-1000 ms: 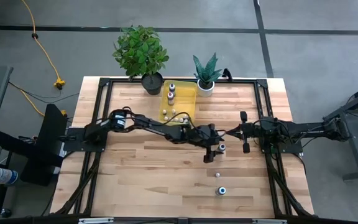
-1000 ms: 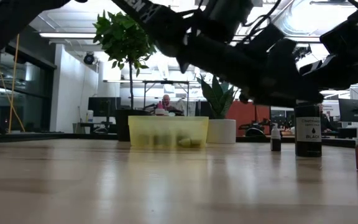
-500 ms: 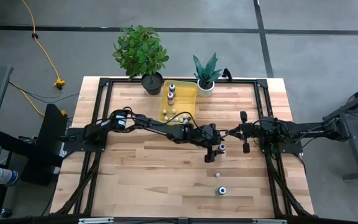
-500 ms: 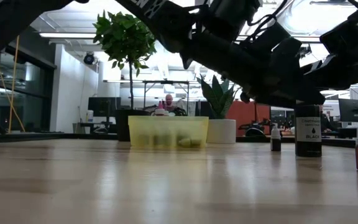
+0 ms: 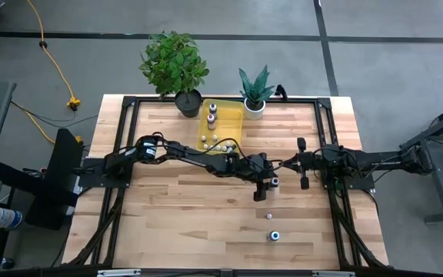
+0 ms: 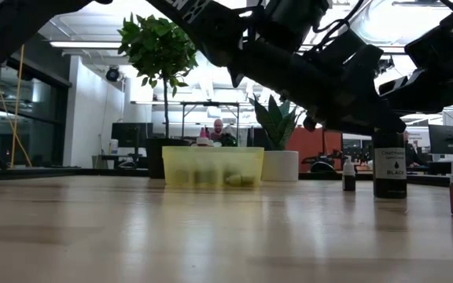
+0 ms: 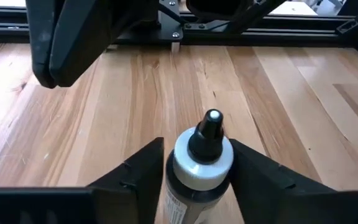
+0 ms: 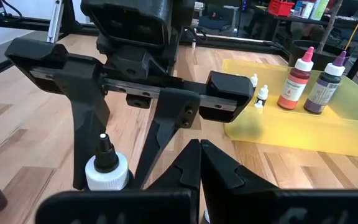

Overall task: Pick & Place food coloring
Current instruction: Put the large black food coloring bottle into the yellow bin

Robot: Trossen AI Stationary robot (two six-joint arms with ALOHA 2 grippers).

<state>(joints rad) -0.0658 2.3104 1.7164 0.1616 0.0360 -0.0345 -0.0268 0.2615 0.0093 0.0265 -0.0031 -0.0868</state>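
Food coloring is scattered across the table [image 5: 152, 215], so let's sweep from the left. The left arm reaches in over the wood towards the middle. Behind it, at the far edge, a leafy plant [image 5: 174, 60] stands in a dark pot. Next along is the yellow tray [image 5: 235, 115], already holding two taller bottles [image 8: 300, 78] and a handful of tiny ones [image 5: 216, 139].

Now the action! The left gripper [image 5: 270, 187] is down over an upright bottle [image 7: 202, 163] just right of the table's centre. This one has a dark body, a white shoulder and a dark nozzle, with BLACK on its label in the low view. The fingers [image 7: 143, 169] sit one on each side of it, closed in against the shoulder, so it is pinched between them. The bottle stands on the wood, well apart from the tray.

Nearer the front edge stand two loose bottles, a tiny one [image 5: 268, 216] and then a bigger one [image 5: 274, 235]. A spiky plant [image 5: 256, 83] in a white pot sits just right of the tray.

Further right, the right gripper [image 8: 199, 149] hangs near the bottle, facing the left gripper. Its fingers are pressed together, with nothing between them.

Beyond the table, a person [image 6: 217, 130] sits in the room.
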